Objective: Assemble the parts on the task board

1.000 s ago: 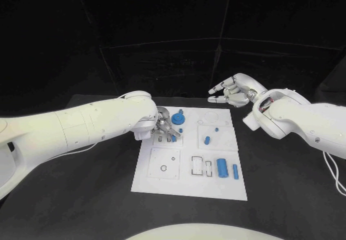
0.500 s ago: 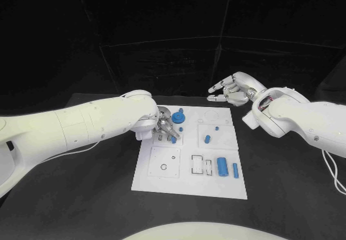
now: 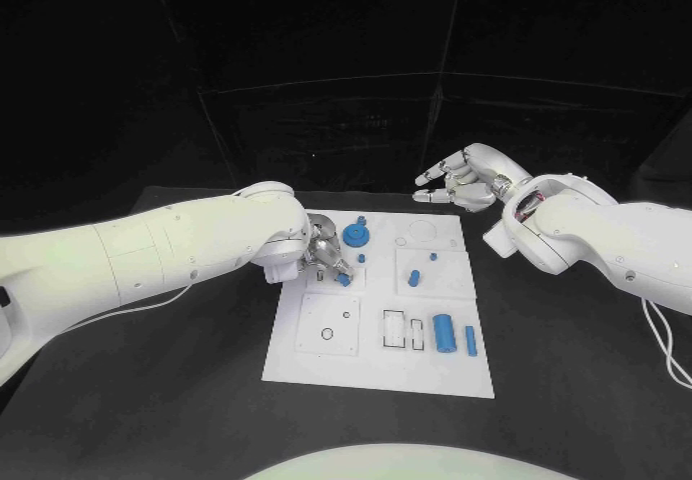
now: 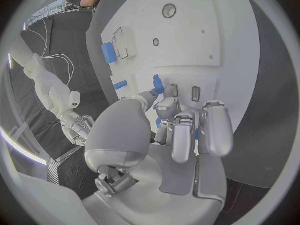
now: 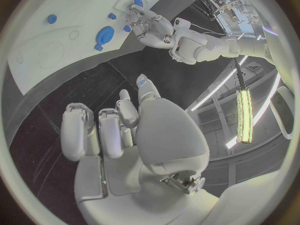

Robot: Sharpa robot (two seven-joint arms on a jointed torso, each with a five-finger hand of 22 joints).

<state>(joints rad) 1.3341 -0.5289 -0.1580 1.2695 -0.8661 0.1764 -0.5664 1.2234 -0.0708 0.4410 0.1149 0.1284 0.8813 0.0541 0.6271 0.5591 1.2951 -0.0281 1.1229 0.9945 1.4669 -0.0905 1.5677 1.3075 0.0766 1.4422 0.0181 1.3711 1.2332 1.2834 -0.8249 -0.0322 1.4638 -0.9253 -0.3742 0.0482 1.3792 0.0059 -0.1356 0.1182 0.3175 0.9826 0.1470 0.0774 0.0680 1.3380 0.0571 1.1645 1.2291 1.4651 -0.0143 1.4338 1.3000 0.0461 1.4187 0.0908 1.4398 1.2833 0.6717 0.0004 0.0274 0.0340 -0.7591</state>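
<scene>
The black desk [image 3: 173, 400] carries the white task board [image 3: 378, 372] at its middle, the board's long sides running from the near edge toward the far edge.

The left arm [image 3: 144, 255] reaches in over the desk's left side, and the left hand [image 3: 320, 258] is down on the board's far-left part. In the left wrist view its fingers [image 4: 181, 135] are curled downward close together, with a small blue part [image 4: 158, 84] at the tip of the thumb and one finger; it appears pinched there, standing at the board's surface beside two small dark slots.

The right arm [image 3: 606, 240] comes in over the desk's right side. The right hand [image 3: 459, 180] hangs in the air past the board's far-right corner, well apart from the board, its fingers [image 5: 94, 127] loosely bent, apart and holding nothing.

On the board, a round blue disc part [image 3: 356, 237] with a small knob lies near the far edge, just beside the left hand. A small blue peg [image 3: 414, 278] stands near the middle of the far half, and a smaller blue piece [image 3: 431, 258] sits just beyond it. Toward the near-right area a blue cylinder [image 3: 446, 335] lies lengthwise, with a thin blue bar [image 3: 472, 343] just beside it on the right-edge side. Dark-outlined rectangular recesses [image 3: 394, 329] lie just left of the cylinder.
</scene>
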